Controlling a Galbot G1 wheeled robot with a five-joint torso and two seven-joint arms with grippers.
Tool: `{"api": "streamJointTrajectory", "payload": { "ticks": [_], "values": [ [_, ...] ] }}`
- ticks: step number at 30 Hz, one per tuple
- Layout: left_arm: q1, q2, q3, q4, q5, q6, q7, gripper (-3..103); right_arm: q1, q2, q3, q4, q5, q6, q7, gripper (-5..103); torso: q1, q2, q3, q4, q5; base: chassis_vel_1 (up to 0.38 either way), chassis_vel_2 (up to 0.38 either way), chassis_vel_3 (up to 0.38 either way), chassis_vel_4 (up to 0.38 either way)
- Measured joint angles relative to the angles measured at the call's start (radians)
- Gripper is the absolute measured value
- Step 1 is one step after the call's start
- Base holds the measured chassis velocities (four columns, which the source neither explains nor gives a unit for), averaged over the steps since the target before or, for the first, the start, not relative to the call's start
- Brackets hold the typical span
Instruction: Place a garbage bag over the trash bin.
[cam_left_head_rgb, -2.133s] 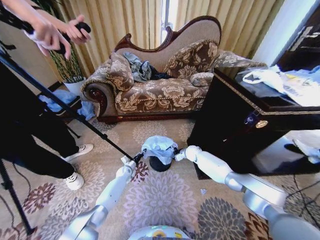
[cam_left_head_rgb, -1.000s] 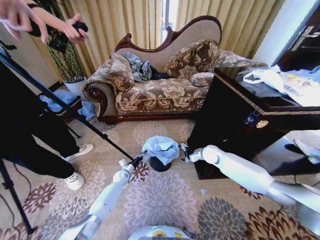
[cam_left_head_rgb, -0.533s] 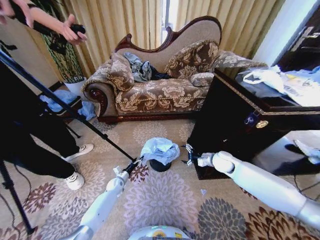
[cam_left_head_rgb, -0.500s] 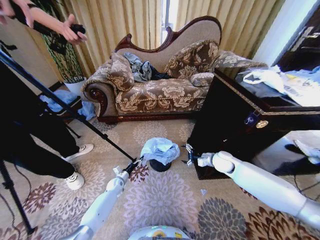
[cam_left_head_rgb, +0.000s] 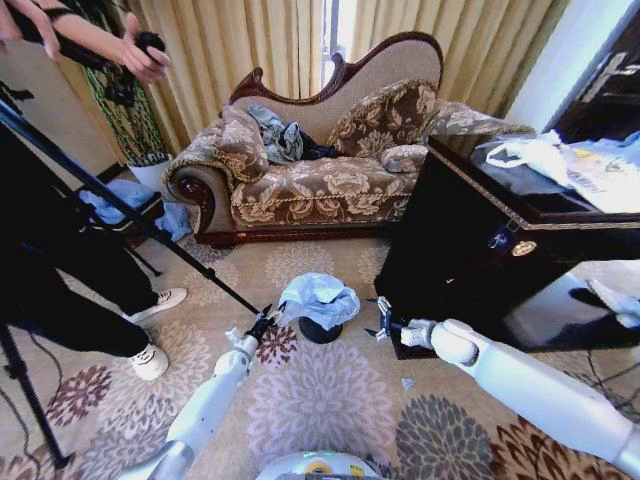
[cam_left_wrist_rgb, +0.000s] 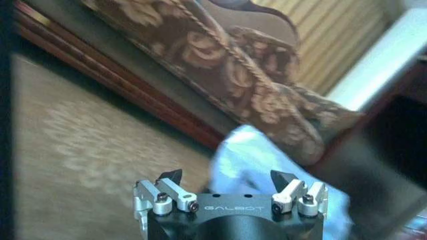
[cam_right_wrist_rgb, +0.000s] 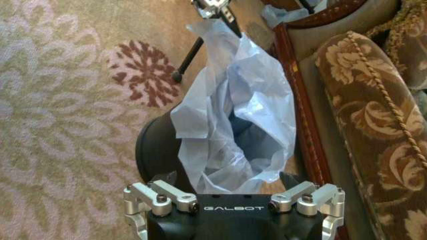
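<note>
Head view: right claw (cam_left_head_rgb: 381, 318) has backed off the garbage bag (cam_left_head_rgb: 318, 298).

One garbage bag (cam_left_head_rgb: 320, 298), one trash bin (cam_left_head_rgb: 318, 331), two pincers.

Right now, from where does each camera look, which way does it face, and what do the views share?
Head view: high on the robot, facing forward and down at the carpet; both arms show, left gripper and right gripper flanking the garbage bag on the trash bin.
Left wrist view: behind the left gripper, facing bag and sofa.
Right wrist view: behind the right gripper, facing bag and bin.
Shared: the bag and the sofa show in all three.
</note>
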Motion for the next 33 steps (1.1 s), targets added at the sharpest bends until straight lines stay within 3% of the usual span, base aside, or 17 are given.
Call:
{"api": "streamJointTrajectory", "payload": {
  "ticks": [5, 10, 12, 13, 17, 18, 21, 25, 29, 33],
  "values": [
    [0.032, 0.026, 0.002, -0.059, 0.009, 0.015, 0.03, 89, 0.002, 0.003, 0.0, -0.004, -0.005, -0.002, -0.005, 100, 0.0, 0.0, 0.0, -0.0001, 0.0, 0.0, 0.0, 0.0, 0.0],
    [0.106, 0.116, -0.014, -0.17, 0.103, -0.01, 0.011, 89, -0.002, 0.019, 0.018, -0.01, -0.004, -0.001, -0.007, 100, 0.0, 0.0, 0.0, 0.0001, -0.0003, 0.0, 0.0, 0.0, 0.0],
    [0.154, 0.189, -0.026, -0.251, 0.181, -0.053, -0.031, 89, -0.028, 0.039, 0.059, -0.01, -0.004, -0.001, -0.007, 100, 0.0, 0.0, 0.0, 0.0003, -0.0001, 0.0, 0.0, 0.0, 0.0],
    [0.154, 0.189, -0.026, -0.251, 0.181, -0.053, -0.031, 89, -0.028, 0.039, 0.059, -0.01, -0.004, -0.001, -0.007, 100, 0.0, 0.0, 0.0, 0.0003, -0.0001, 0.0, 0.0, 0.0, 0.0],
    [0.162, 0.33, -0.009, -0.4, 0.399, -0.109, -0.118, 89, -0.123, 0.069, 0.149, 0.009, 0.008, 0.001, -0.004, 100, 0.0, 0.0, 0.0, 0.0006, 0.0005, 0.0, 0.0, 0.0, 0.0],
    [0.162, 0.33, -0.009, -0.4, 0.399, -0.109, -0.118, 89, -0.123, 0.069, 0.149, 0.009, 0.008, 0.001, -0.004, 100, 0.0, 0.0, 0.0, 0.0006, 0.0005, 0.0, 0.0, 0.0, 0.0],
    [0.065, 0.382, 0.064, -0.43, 0.486, -0.1, -0.149, 89, -0.244, 0.086, 0.232, 0.043, 0.018, 0.009, 0.007, 100, 0.0, 0.0, 0.0, 0.0003, 0.0003, 0.0, 0.0, 0.0, 0.0],
    [-0.079, 0.398, 0.19, -0.39, 0.501, -0.074, -0.163, 90, -0.372, 0.099, 0.326, 0.08, 0.021, 0.032, 0.024, 100, 0.0, 0.0, 0.0, -0.0008, -0.0004, 0.0, 0.0, 0.0, 0.0],
    [-0.202, 0.394, 0.297, -0.309, 0.497, -0.059, -0.158, 90, -0.439, 0.1, 0.396, 0.101, 0.022, 0.059, 0.037, 100, 0.0, 0.0, 0.0, -0.0005, 0.0003, 0.0, 0.0, 0.0, 0.0],
    [-0.345, 0.348, 0.475, -0.181, 0.507, -0.065, -0.131, 89, -0.454, 0.1, 0.43, 0.099, 0.023, 0.076, 0.044, 100, 0.0, 0.0, 0.0, 0.0002, -0.0003, 0.0, 0.0, 0.0, 0.0]
  ]
}}
